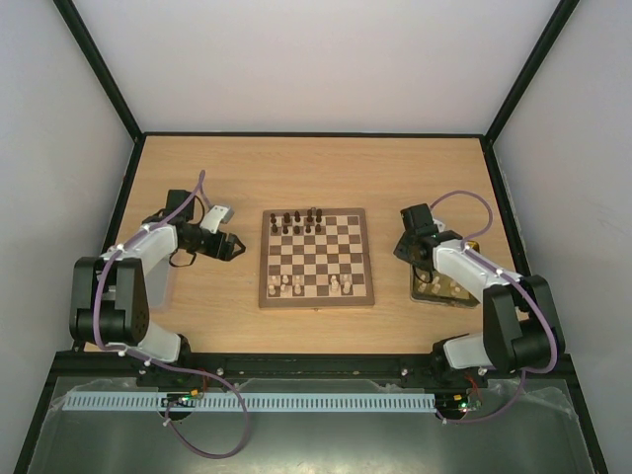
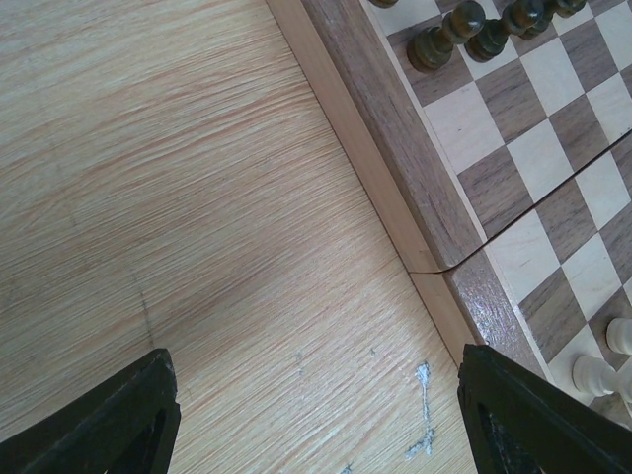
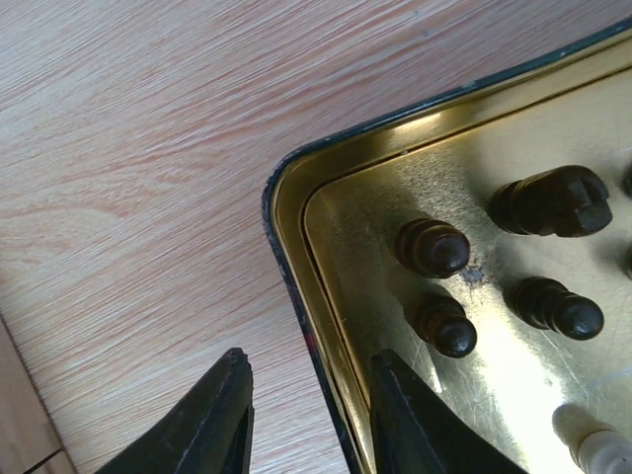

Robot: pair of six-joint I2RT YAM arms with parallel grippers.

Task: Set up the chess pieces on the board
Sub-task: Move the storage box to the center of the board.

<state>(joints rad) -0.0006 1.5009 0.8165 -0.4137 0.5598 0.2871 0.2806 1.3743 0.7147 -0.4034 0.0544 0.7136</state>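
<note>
The board (image 1: 316, 259) lies in the middle of the table. Several dark pieces (image 1: 296, 222) stand on its far rows and several pale pieces (image 1: 296, 286) on its near rows. My left gripper (image 1: 232, 247) is wide open and empty, low over bare table just left of the board's border (image 2: 395, 148); dark pieces (image 2: 449, 35) and pale pieces (image 2: 597, 375) show at that view's right side. My right gripper (image 1: 405, 247) is open and empty, its fingers (image 3: 222, 415) astride the corner rim of the gold tray (image 3: 296, 227). Dark pieces (image 3: 434, 247) and several pale ones (image 3: 592, 444) lie in the tray.
The gold tray (image 1: 439, 286) sits right of the board, partly under my right arm. White walls with black frame bars enclose the table at the back and both sides. A chipped paint mark (image 2: 425, 415) is on the table by the board.
</note>
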